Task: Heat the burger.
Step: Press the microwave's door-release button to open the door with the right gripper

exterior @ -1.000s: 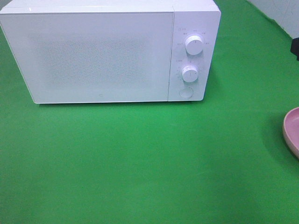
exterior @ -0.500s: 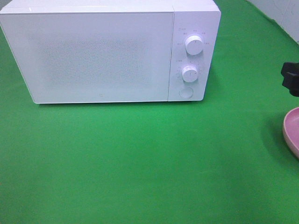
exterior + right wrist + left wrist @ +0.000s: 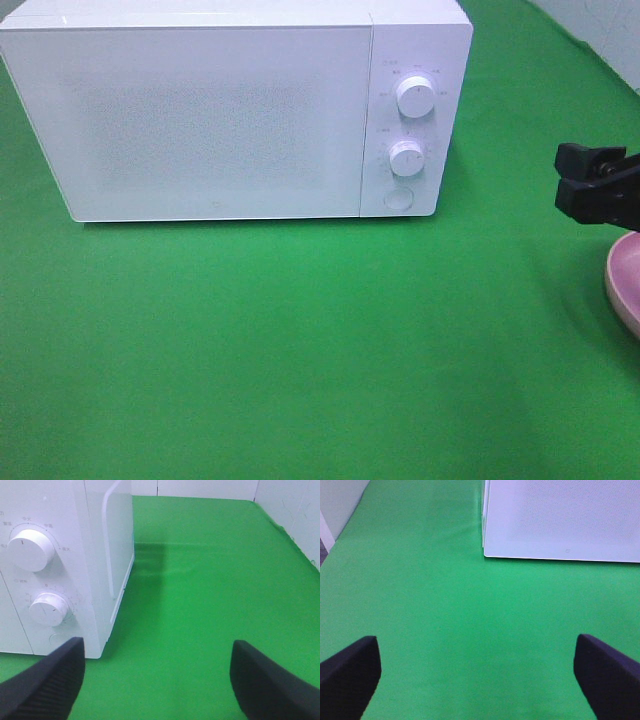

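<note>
- While the microwave (image 3: 220,120) door is shut, the right end effector (image 3: 572,177) hangs off to the side of the control panel, fingers spread and empty. The round door button (image 3: 398,199) lies ahead of it, which likely explains the position.
- The pink plate (image 3: 625,280) sits close behind it. The burger shows in no view, so its place is unknown.
- The left end effector (image 3: 475,680) is spread wide and empty, high over the green bench (image 3: 470,610). The door's corner is ahead, so it is probably waiting for the door.

Staged lab tabletop: green cloth (image 3: 300,350), white microwave (image 3: 220,120)
</note>
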